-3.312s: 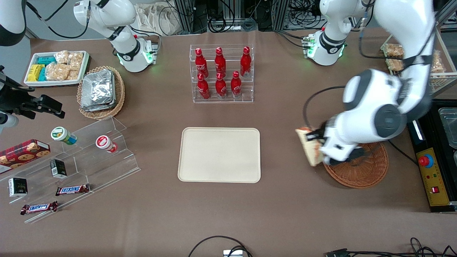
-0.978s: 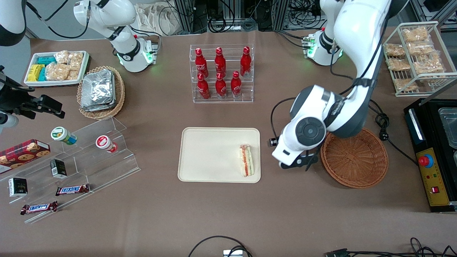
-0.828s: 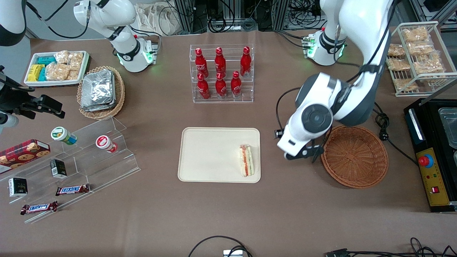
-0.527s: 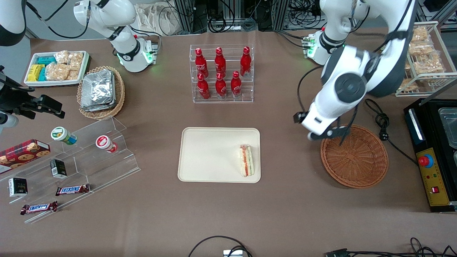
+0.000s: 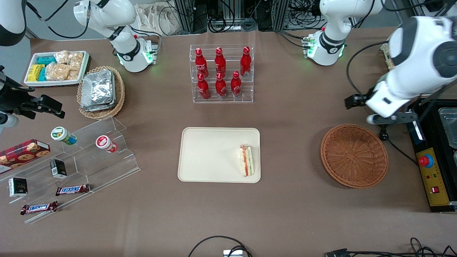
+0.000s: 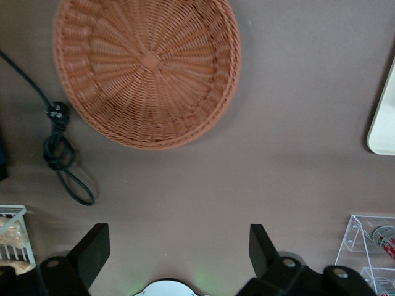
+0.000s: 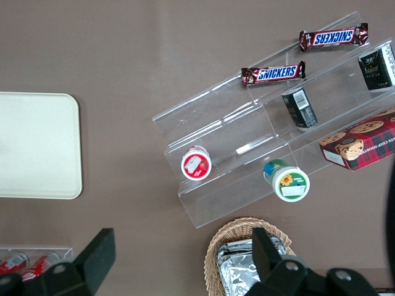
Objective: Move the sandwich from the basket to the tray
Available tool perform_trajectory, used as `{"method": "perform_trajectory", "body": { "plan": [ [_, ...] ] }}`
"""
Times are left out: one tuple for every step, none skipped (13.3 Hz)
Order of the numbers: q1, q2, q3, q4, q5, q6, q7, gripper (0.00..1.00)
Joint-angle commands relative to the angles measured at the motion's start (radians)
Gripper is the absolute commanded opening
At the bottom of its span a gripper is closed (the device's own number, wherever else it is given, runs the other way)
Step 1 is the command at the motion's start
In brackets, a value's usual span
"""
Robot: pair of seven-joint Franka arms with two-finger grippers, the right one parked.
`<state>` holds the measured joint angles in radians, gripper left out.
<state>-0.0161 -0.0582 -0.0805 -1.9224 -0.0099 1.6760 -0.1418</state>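
The sandwich (image 5: 246, 161), a white wedge with red and green filling, lies on the cream tray (image 5: 210, 153) near the tray's edge toward the working arm's end. The reddish-brown wicker basket (image 5: 354, 155) is empty and sits beside the tray toward the working arm's end. My left gripper (image 5: 391, 118) hangs high above the table, just farther from the front camera than the basket. In the left wrist view the gripper (image 6: 178, 243) is open with nothing between its fingers, and below it are the basket (image 6: 147, 68) and a corner of the tray (image 6: 384, 117).
A clear rack of red bottles (image 5: 221, 73) stands farther from the camera than the tray. A black control box with a red button (image 5: 433, 171) and a coiled cable (image 6: 62, 154) lie by the basket. A tiered acrylic stand (image 5: 89, 157) with snacks is toward the parked arm's end.
Earlier the gripper held the sandwich at the basket's edge. The sandwich now lies on the tray, and the open gripper has swung away from the tray, past the basket, toward the working arm's end.
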Motion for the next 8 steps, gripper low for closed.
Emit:
{"method": "perform_trajectory", "body": {
  "plan": [
    [0.005,0.023,-0.015,0.057,0.042,-0.03,0.005,1.0],
    [0.011,0.026,-0.015,0.071,0.06,-0.032,0.008,1.0],
    [0.013,0.049,-0.015,0.106,0.061,-0.035,0.002,1.0],
    [0.011,0.091,-0.015,0.165,0.061,-0.067,0.002,1.0],
    [0.01,0.148,-0.018,0.24,0.062,-0.117,0.002,1.0],
    [0.01,0.194,-0.018,0.309,0.054,-0.177,0.004,1.0],
    [0.005,0.228,-0.019,0.359,0.054,-0.215,-0.005,1.0],
    [0.004,0.241,-0.019,0.374,0.051,-0.222,-0.007,1.0]
  ]
}}
